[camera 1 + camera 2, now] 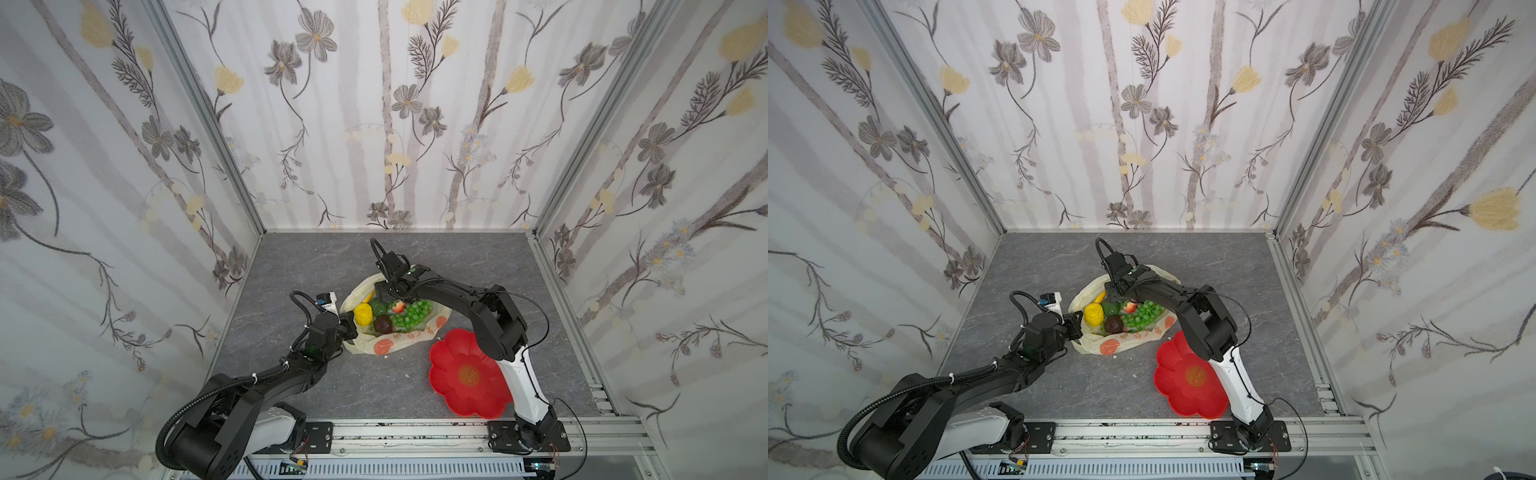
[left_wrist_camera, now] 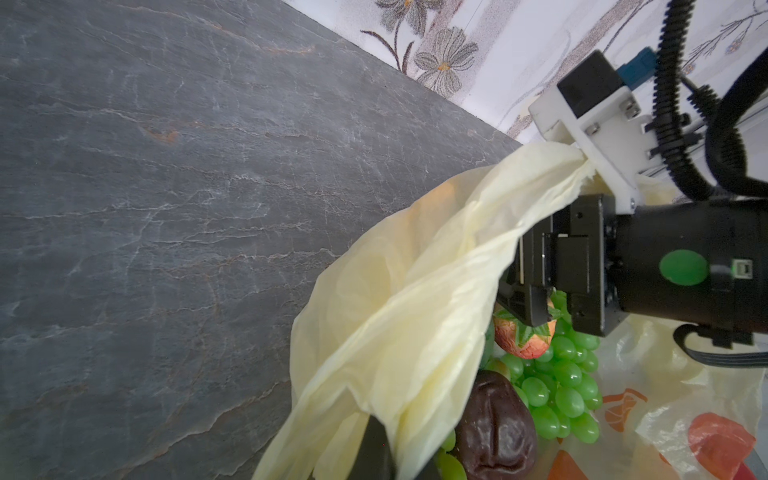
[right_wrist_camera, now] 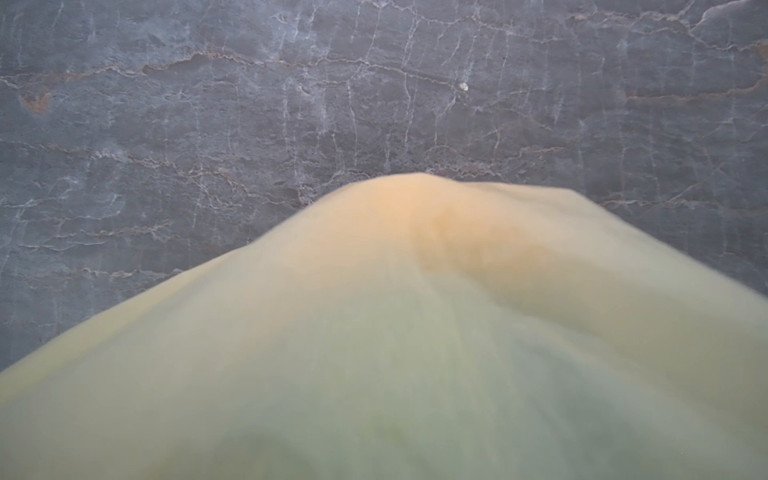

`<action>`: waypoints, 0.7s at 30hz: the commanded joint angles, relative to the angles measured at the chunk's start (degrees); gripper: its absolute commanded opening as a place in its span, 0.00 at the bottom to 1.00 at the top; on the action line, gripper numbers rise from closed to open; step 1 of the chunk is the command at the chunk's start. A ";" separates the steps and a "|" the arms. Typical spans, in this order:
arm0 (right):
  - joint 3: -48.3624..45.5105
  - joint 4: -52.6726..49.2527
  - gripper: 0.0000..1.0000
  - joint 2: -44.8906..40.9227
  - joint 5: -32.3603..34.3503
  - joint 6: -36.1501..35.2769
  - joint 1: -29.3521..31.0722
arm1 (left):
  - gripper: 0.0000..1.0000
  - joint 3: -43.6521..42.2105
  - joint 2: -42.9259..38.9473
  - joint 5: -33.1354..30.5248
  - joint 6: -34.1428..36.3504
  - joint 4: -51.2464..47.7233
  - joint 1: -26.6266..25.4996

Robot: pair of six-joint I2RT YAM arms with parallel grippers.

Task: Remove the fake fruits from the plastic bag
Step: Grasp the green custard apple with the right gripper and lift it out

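Note:
In both top views the pale-yellow plastic bag [image 1: 392, 338] [image 1: 1121, 338] lies open mid-table. Inside it show a yellow lemon [image 1: 363, 314], a dark green avocado [image 1: 378, 307], a red strawberry [image 1: 399, 306] [image 2: 521, 343], a green grape bunch [image 1: 412, 314] [image 2: 557, 386], a blackish-brown fruit [image 1: 383, 323] [image 2: 494, 424] and a banana tip [image 1: 368, 296]. My left gripper [image 1: 352, 326] [image 2: 386, 461] is shut on the bag's left rim, pulling the film taut. My right gripper [image 1: 392, 298] [image 2: 559, 316] reaches in from the far side, its fingers at the rim just beyond the strawberry and grapes. Bag film [image 3: 415, 332] hides the jaws in the right wrist view.
A red flower-shaped dish [image 1: 449, 361] [image 1: 1177, 374] sits to the right of the bag, partly under the right arm. Floral walls close in three sides of the grey slate tabletop [image 1: 316, 266]. An aluminium rail [image 1: 415, 432] runs along the front edge.

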 commanded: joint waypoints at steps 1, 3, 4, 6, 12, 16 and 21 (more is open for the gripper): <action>0.38 1.12 0.73 0.85 -1.57 0.40 -0.02 | 0.00 0.08 -0.15 -0.21 0.27 2.10 0.07; 0.38 1.12 0.71 0.80 -1.82 0.45 -0.02 | 0.00 -0.01 -0.41 -0.27 0.18 2.13 0.31; 0.38 1.12 0.69 0.85 -1.86 0.35 -0.02 | 0.00 -0.10 -0.52 -0.32 0.18 2.10 0.22; 0.38 1.03 0.67 0.74 -1.97 0.36 -0.02 | 0.00 -0.09 -0.56 -0.38 0.22 2.04 0.22; 0.38 0.77 0.63 -0.48 -2.19 0.35 0.07 | 0.00 -0.10 -0.35 -0.35 0.28 2.09 0.40; 0.29 0.48 0.63 -1.52 -2.19 0.27 0.32 | 0.00 -0.03 -0.35 -0.30 0.30 2.11 0.36; 0.20 0.41 0.62 -2.54 -2.19 0.18 0.60 | 0.00 0.15 0.05 0.12 0.19 2.04 0.62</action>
